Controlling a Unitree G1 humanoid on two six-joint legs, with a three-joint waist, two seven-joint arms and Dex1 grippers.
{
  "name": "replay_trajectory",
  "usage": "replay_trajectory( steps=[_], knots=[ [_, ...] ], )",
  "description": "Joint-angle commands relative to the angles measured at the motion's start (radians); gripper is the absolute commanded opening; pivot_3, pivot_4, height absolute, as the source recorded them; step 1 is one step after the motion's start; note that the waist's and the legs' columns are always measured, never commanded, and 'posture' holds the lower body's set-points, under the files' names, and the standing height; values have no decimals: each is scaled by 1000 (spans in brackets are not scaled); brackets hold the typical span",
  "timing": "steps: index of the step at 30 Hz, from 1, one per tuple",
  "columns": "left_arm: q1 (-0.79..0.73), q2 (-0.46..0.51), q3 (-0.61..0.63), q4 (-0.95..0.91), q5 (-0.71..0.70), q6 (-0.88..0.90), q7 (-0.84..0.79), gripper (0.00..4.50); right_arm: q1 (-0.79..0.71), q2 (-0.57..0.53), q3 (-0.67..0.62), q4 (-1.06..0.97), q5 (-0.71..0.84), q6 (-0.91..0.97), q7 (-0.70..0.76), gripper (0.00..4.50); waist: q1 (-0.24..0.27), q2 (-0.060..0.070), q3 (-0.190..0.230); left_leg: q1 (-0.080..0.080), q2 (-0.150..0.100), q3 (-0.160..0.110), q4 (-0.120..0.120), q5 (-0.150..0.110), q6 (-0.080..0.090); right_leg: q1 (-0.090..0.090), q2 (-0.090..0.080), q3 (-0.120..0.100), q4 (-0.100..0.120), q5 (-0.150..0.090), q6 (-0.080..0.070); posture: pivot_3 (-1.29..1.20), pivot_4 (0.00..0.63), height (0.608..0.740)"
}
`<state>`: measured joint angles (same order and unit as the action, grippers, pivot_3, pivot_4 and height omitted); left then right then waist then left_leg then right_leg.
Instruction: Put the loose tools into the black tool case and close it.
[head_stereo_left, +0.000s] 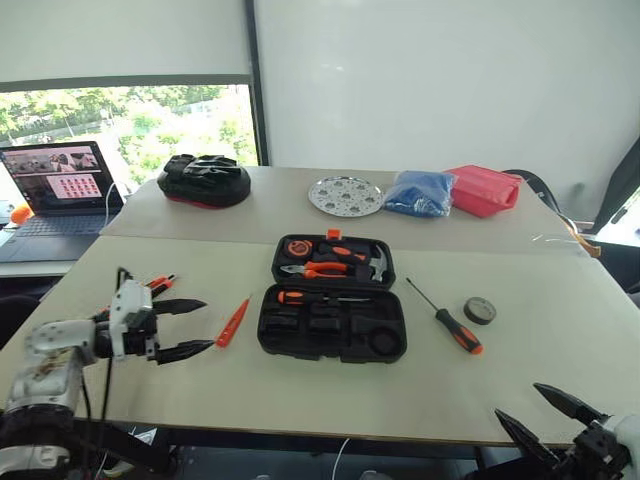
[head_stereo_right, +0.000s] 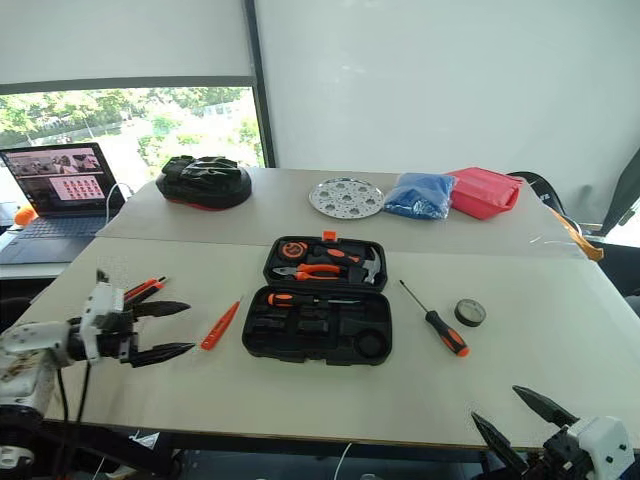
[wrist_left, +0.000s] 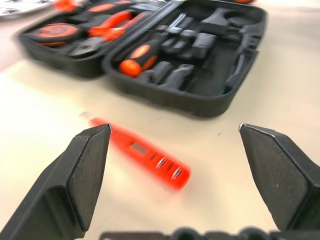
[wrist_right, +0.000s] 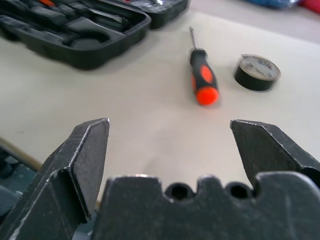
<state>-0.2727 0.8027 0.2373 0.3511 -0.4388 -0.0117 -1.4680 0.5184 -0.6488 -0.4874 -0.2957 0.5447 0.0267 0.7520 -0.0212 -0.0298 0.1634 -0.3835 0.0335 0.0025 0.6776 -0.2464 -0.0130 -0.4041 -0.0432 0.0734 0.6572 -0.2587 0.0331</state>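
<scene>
Lying open on the white table (head_stereo_left: 300, 390), the black moulded plastic tool case (head_stereo_left: 333, 310) shows two halves. Far half holds the orange tape measure (head_stereo_left: 297, 247), orange-handled pliers (head_stereo_left: 315, 269) and hammer (head_stereo_left: 375, 262). Near half holds one orange-and-black-handled screwdriver (head_stereo_left: 310, 297) in a top recess; the other shaped recesses look empty. Second screwdriver with a silver shaft (head_stereo_left: 447, 318) lies on the table right of the case, small dark-grey roll (head_stereo_left: 479, 310) just beyond it. Slim orange tester pen (head_stereo_left: 232, 322) lies left of the case. Orange-and-black utility knife (head_stereo_left: 158, 283) sits further left, behind the left gripper (head_stereo_left: 193, 325). Left fingers spread wide, holding nothing, pointing toward the pen. Right gripper (head_stereo_left: 550, 412) at the table's near right edge, fingers spread wide, empty.
</scene>
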Motion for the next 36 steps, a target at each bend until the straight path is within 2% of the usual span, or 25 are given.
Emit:
replay_trajectory(
  steps=[1,5,9,13,16,19,22,23,25,29,32,36],
  knots=[
    [32,-8,-1,-126,-51,44,7,4421,-187,-149,28,-18,12,224,-47,4500,-2,0,0,0,0,1,0,0,0,0,0,1,0,1,0,0,150,740],
    [57,-35,-28,-234,-84,100,30,4421,-476,-298,209,108,-38,456,-11,4500,-2,0,0,0,0,0,-1,1,1,-1,3,0,0,0,-1,0,150,740],
    [79,-51,-37,-309,-94,124,63,4421,-690,-329,360,220,-101,569,25,4500,5,1,1,-4,0,-2,-2,0,2,-3,3,-2,-1,3,-8,0,150,740],
    [103,-53,-32,-342,-100,135,88,4421,-802,-332,466,279,-160,622,73,4500,8,1,1,-9,-2,-2,-1,-3,7,-7,1,-2,-3,2,-7,0,150,740],
    [124,-53,-23,-365,-107,139,105,4500,-862,-321,520,290,-185,676,89,3847,5,1,1,-12,-2,-1,0,-4,8,-10,0,-1,-3,3,-6,0,150,740],
    [137,-53,-17,-382,-111,143,118,4500,-908,-307,560,312,-221,712,83,2690,4,1,1,-18,-2,-1,1,-3,8,-18,0,-1,0,3,-6,0,150,740],
    [146,-50,-14,-393,-112,146,126,4500,-940,-305,594,333,-252,718,100,1772,3,1,1,-17,-2,-1,1,-3,8,-18,0,-1,0,3,-6,0,150,740],
    [147,-49,-15,-394,-113,146,128,4500,-945,-303,594,334,-252,721,109,1341,3,1,1,-17,-2,-1,1,-3,8,-18,0,-1,0,3,-6,0,150,740],
    [156,-44,-9,-400,-117,146,130,4500,-948,-301,573,319,-235,697,142,892,3,1,1,-17,-2,-1,1,-3,8,-18,1,-1,0,3,-6,0,150,740],
    [186,-40,16,-421,-130,144,140,4500,-932,-327,481,252,-162,607,266,885,1,2,2,-18,-2,-1,1,-3,8,-18,1,-1,0,3,-6,0,150,740],
    [213,-38,36,-436,-138,149,156,4500,-991,-345,444,187,-136,607,301,885,-10,3,2,-17,-1,-1,1,-4,8,-18,1,-1,0,3,-6,0,150,740],
    [234,-47,46,-448,-143,157,177,4500,-1171,-272,577,95,-113,705,345,885,-35,4,3,-15,0,0,1,-3,8,-19,2,-1,1,5,-9,0,150,740]
  ],
)
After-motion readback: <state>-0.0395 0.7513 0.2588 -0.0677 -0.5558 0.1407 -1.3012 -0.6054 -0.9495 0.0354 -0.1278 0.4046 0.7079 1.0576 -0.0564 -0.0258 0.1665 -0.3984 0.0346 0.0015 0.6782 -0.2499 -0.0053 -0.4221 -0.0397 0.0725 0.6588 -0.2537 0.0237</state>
